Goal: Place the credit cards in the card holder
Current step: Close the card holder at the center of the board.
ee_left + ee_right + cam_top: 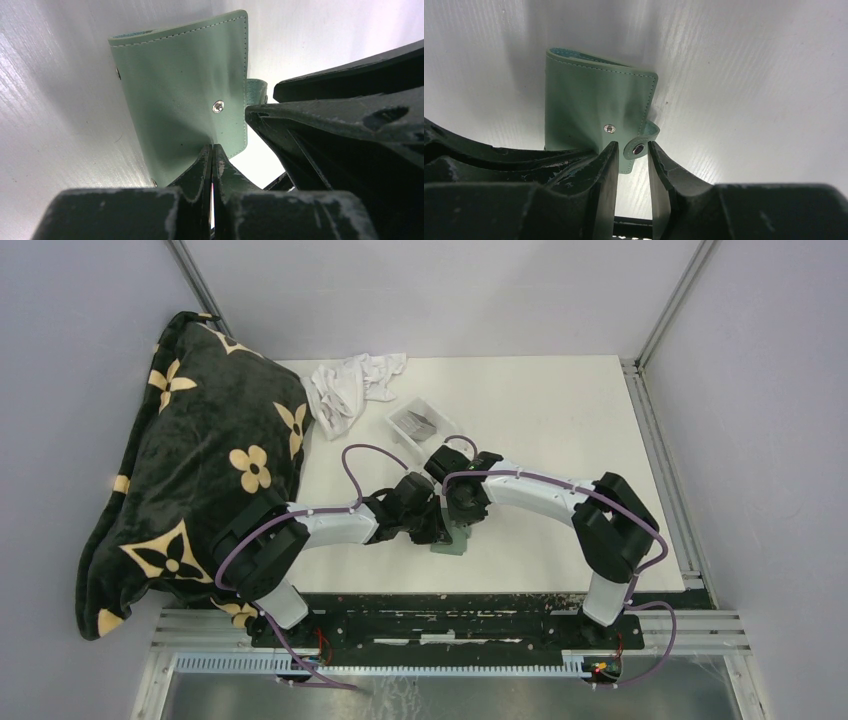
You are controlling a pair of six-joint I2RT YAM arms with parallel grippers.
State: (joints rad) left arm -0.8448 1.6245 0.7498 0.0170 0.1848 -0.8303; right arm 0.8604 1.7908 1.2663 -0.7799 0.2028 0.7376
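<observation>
In top cam only: cards (419, 425), tray (430, 404)

A black flower-patterned blanket (200, 470) drapes the surface's (560, 410) left edge, beside a crumpled white cloth (350, 385) and a clear tray (405, 409).

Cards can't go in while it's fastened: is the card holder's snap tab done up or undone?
Undone: the snap tab hangs free beside the bare stud on the card holder.

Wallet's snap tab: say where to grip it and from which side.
Grip the tab at its snap end, from the opening edge of the wallet, where it juts past the cover. The left gripper pins that cover; the right gripper straddles the tab.
</observation>
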